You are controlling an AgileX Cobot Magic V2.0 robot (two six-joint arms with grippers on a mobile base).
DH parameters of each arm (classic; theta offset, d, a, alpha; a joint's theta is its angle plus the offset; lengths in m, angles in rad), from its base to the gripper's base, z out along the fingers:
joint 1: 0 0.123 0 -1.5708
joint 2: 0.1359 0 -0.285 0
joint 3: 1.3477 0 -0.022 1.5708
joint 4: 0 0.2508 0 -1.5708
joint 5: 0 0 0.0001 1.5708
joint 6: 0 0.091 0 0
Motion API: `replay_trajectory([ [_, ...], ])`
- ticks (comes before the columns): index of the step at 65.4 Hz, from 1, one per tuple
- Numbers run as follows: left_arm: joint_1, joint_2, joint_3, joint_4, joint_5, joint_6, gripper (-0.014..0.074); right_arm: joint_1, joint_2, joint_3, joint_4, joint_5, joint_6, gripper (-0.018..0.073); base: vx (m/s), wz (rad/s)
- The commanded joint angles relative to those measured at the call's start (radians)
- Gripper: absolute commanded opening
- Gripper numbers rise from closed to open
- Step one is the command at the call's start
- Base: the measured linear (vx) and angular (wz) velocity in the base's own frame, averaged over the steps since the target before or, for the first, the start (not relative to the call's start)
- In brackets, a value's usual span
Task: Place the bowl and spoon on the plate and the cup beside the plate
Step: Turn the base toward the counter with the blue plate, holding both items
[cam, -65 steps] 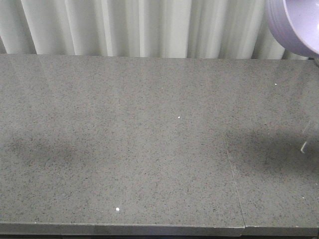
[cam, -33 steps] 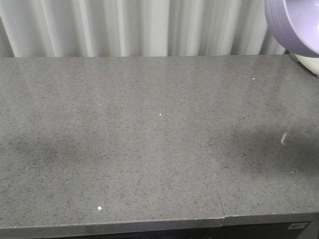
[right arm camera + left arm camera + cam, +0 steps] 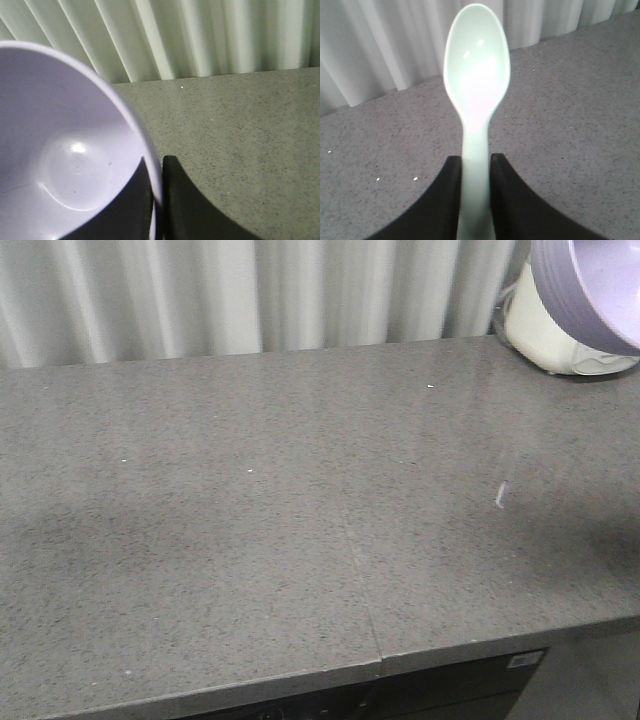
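The pale mint spoon (image 3: 477, 75) points straight out from my left gripper (image 3: 475, 159), which is shut on its handle, scoop facing up above the grey counter (image 3: 580, 115). My right gripper (image 3: 159, 162) is shut on the rim of the lavender bowl (image 3: 65, 165), one finger inside and one outside. The lifted bowl (image 3: 590, 290) fills the top right corner of the front view, above the counter (image 3: 300, 520). No gripper or arm shows in the front view. The plate and the cup are out of view.
A white rounded appliance (image 3: 548, 335) stands at the counter's back right, under the bowl. Pale pleated curtains (image 3: 250, 290) hang behind the counter. A seam (image 3: 362, 585) runs across the top to the front edge (image 3: 300, 690).
The front view has swung: the counter slid left and its right part tilted up, bringing the white appliance into sight. The bowl stays at the top right corner.
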Motion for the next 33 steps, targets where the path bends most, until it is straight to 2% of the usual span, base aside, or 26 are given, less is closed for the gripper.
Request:
replay_trajectory([
  [1,-0.004,-0.023,-0.027,-0.013,-0.066,-0.007,-0.0007,-0.004,-0.024,-0.029,0.066,-0.032,-0.011,-0.0006,-0.01,-0.28],
  [33,-0.004,-0.023,-0.027,-0.013,-0.066,-0.007,-0.0007,-0.004,-0.024,-0.029,0.066,-0.032,-0.011,-0.0006,-0.02,-0.32],
])
